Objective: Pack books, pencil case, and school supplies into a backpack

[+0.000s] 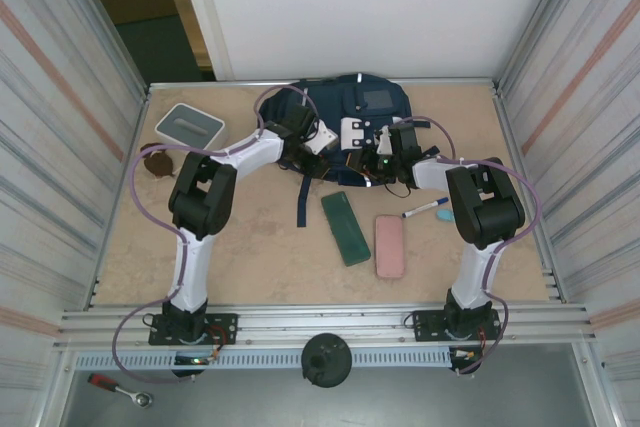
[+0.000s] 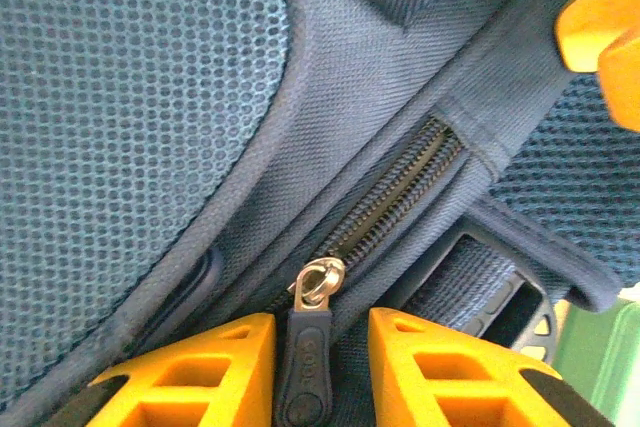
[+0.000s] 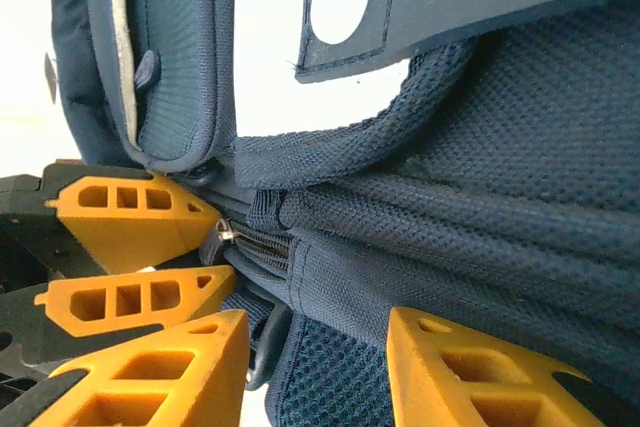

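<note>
**Both grippers at the backpack's zip**

The backpack [image 1: 375, 99] lies at the far middle of the table. The left gripper [image 2: 322, 322] stands with its jaws slightly apart around the zipper pull [image 2: 305, 367], a gap showing on one side. Backpack fabric sits between the fingers of the right gripper [image 3: 318, 332]; whether they pinch it cannot be told. The marker [image 1: 426, 209] lies near right, off the backpack.

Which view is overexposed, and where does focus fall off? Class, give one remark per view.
Top external: even, soft light, backpack sharp. Left wrist: zipper pull crisp, top-right corner blurred. Right wrist: background behind the backpack blown out white.
</note>
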You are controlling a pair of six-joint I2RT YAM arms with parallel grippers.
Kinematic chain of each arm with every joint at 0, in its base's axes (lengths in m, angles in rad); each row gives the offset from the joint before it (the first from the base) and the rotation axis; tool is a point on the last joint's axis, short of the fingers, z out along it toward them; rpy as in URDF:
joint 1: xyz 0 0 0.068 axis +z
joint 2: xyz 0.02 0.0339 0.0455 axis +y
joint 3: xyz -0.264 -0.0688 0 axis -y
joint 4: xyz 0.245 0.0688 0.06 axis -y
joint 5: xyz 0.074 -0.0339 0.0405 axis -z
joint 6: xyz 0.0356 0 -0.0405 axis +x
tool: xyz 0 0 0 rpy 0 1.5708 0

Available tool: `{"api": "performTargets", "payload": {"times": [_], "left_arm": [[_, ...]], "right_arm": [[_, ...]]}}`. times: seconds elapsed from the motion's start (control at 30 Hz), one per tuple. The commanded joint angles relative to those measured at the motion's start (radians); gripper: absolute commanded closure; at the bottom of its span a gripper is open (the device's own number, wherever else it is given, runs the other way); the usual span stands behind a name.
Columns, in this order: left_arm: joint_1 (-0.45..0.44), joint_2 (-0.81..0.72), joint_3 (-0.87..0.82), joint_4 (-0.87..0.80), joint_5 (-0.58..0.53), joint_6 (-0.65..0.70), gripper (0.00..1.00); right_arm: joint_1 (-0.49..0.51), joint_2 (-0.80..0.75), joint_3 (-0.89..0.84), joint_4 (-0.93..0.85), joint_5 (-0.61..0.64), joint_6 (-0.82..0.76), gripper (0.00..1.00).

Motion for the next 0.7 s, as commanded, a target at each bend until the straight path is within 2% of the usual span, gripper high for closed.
{"api": "performTargets", "payload": {"times": [0.0, 0.13, 0.47, 0.67], "left_arm": [[0.008, 0.011, -0.002, -0.006, 0.097, -0.008, 0.74], [0.021, -0.005, -0.011, 0.001, 0.133, -0.02, 0.79], [0.021, 0.02, 0.002, -0.017, 0.077, -0.039, 0.87], [0.015, 0.039, 0.001, -0.018, 0.029, -0.062, 0.85]], "right_arm": [[-0.007, 0.057, -0.017, -0.07, 0.018, -0.009, 0.59], [-0.007, 0.063, -0.014, -0.066, 0.016, -0.008, 0.59], [-0.007, 0.072, -0.009, -0.066, 0.013, -0.007, 0.59], [-0.007, 0.074, -0.006, -0.066, 0.012, -0.007, 0.59]]}}
